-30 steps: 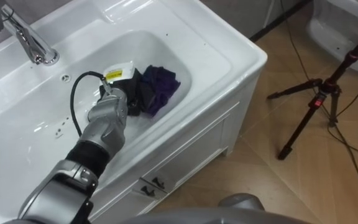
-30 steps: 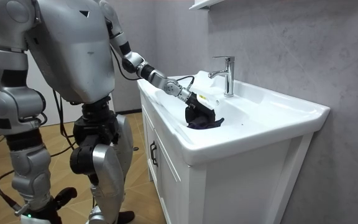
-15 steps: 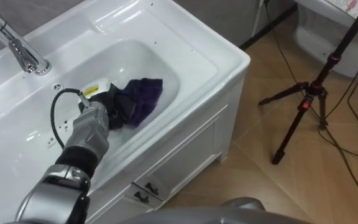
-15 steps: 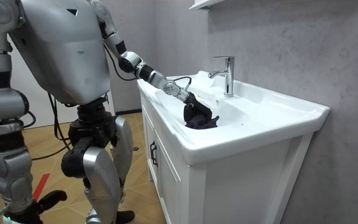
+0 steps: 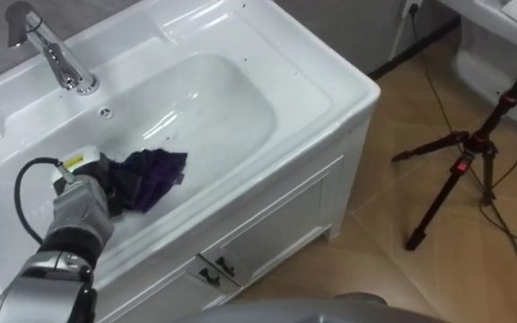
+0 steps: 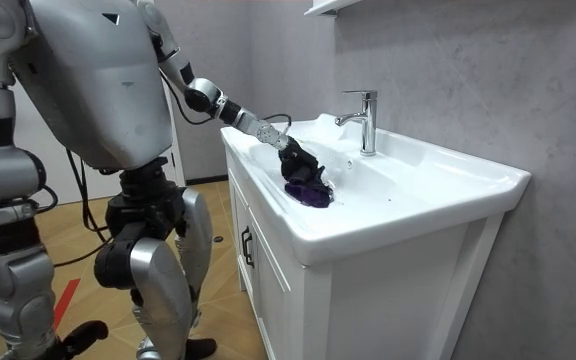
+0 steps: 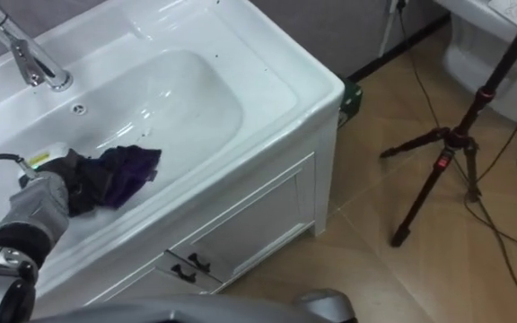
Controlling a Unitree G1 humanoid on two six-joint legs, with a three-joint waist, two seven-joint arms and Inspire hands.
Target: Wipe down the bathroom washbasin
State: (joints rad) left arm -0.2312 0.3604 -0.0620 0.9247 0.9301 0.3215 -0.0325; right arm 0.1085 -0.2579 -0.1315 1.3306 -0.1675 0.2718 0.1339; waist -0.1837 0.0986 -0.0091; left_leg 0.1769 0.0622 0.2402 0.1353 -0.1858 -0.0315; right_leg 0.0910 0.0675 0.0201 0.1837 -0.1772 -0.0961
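Grey plaster wall behind, wood floor below, and 1 white basin (image 5: 330, 90) on a white cabinet (image 5: 267, 224), with a chrome tap (image 5: 56, 58) at the back rim. The robot stands at the cabinet's front, on the room view's left, leaning its left arm over the bowl. Its left hand (image 5: 83, 193) is closed, dark fingers curled into a bunched purple cloth (image 5: 151, 175) and pressing it on the bowl's near slope, in front of the tap. Its right hand (image 6: 23, 338) hangs low at its side, open. 1 black tripod (image 5: 465, 152) stands on the floor beyond the cabinet.
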